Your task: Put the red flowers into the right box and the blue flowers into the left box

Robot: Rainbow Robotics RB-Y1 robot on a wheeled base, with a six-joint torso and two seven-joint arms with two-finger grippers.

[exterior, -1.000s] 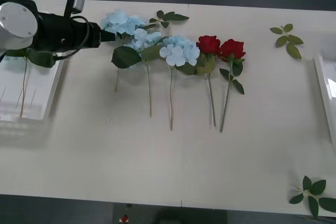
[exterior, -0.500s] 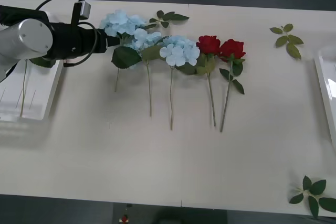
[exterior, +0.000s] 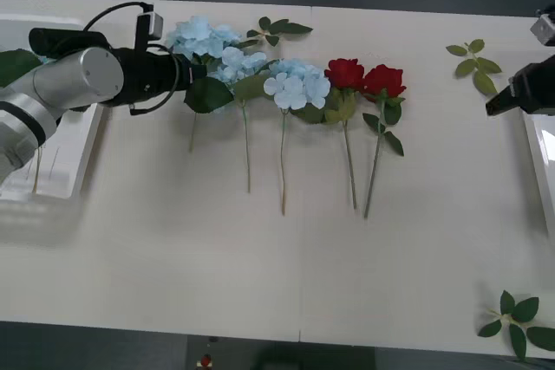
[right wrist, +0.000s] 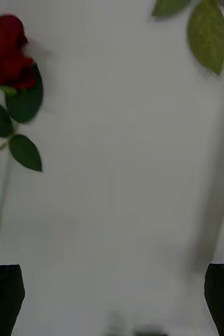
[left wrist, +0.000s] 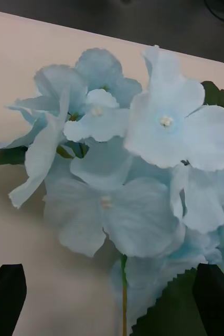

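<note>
Three blue flowers [exterior: 234, 62] and two red flowers [exterior: 364, 78] are laid in a row mid-surface, so most sorting is left. One stem can be made out in the left box [exterior: 74, 158]. The left hand [exterior: 192, 62], fingers apart, is placed at the leftmost blue head; the right hand [exterior: 492, 106], also apart, is held by the right box [exterior: 536, 140].

The left arm reaches in from nine o'clock across the front view, silver forearm leading into a black wrist with a cable looped over it. The left gripper [left wrist: 109, 299] has its black fingers [left wrist: 6, 296] spread wide. The right gripper [right wrist: 114, 299] enters at three o'clock, pointing toward nine, its fingers [right wrist: 222, 294] likewise parted.
</note>
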